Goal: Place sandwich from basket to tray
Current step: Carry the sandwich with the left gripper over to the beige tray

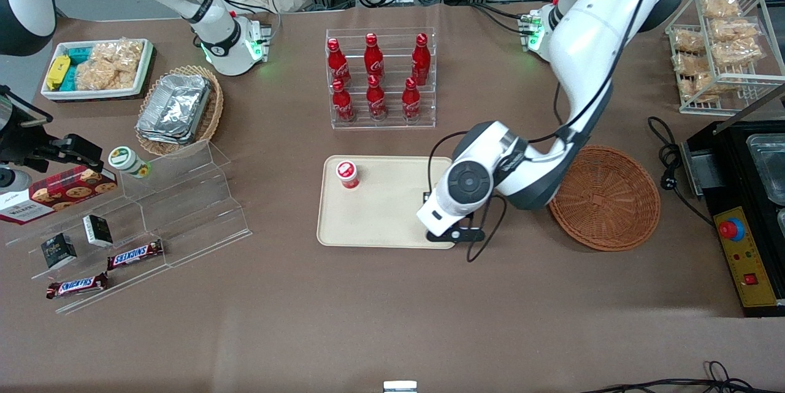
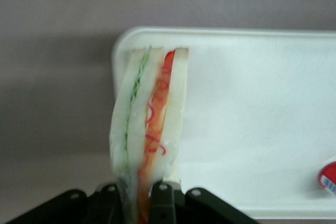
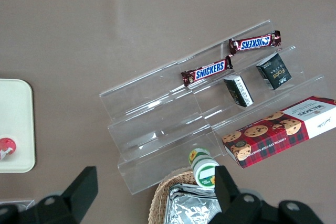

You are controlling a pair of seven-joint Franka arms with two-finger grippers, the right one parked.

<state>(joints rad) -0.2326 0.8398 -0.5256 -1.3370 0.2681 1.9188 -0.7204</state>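
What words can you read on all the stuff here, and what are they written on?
"SNICKERS": two candy bars on the clear stand.
"WALKERS": red cookie box.
"Foxe", roughly: small dark box; hard to be sure.
Red bottles: white script, too small to read.
Green-lidded jar: blurred.
The gripper, over the tray holding the sandwich, has no writing.

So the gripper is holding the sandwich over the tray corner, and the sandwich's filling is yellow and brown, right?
Not quite. The left wrist view shows the filling as red and green between pale bread slices. The rest stands: the gripper is shut on the sandwich over a corner of the tray, at the tray edge nearest the basket.
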